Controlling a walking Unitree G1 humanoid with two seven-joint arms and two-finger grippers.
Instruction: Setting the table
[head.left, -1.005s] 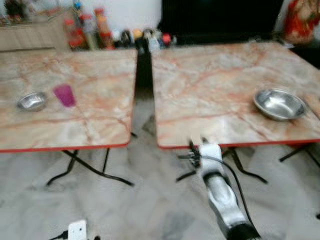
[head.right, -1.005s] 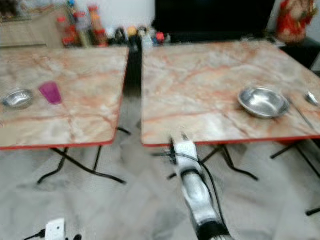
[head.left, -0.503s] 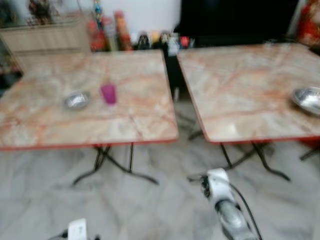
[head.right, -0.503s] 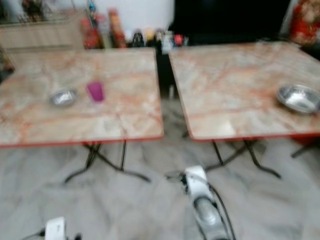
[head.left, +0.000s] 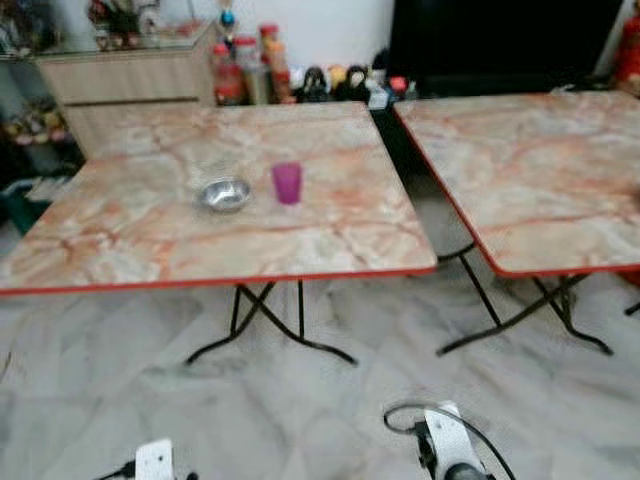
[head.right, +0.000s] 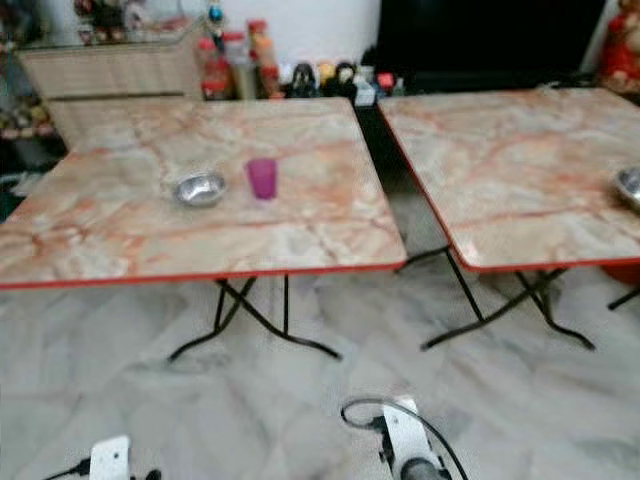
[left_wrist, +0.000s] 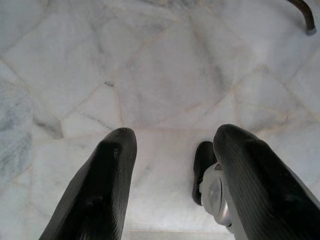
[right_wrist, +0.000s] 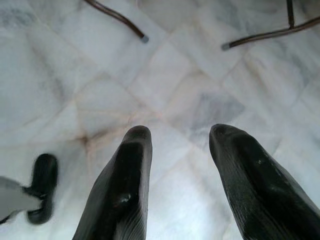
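Two marble-patterned folding tables with red edging stand side by side on a pale marble floor (head.left: 330, 400), a narrow gap between them. On the left table (head.left: 150, 240) a small steel bowl (head.left: 223, 194) sits just beside a purple cup (head.left: 287, 183), the cup upright and to the bowl's right, both near the middle of the top. At the far right edge of the right table (head.right: 520, 190), in the right eye view, part of a second steel bowl (head.right: 630, 186) shows. Behind the tables, a row of bottles and jars (head.left: 250, 70) lines the wall next to a wooden cabinet (head.left: 130, 85); the blur makes their labels unreadable.

Both arms hang low above the floor, well short of the tables. The left gripper (left_wrist: 172, 180) points down at the tiles, its two black fingers (left_wrist: 107, 190) spread apart and holding nothing. The right gripper (right_wrist: 180, 175) likewise faces the floor near the black table legs (right_wrist: 120, 19), fingers (right_wrist: 127, 185) parted and empty. Part of the left gripper (right_wrist: 40, 185) shows beside it.
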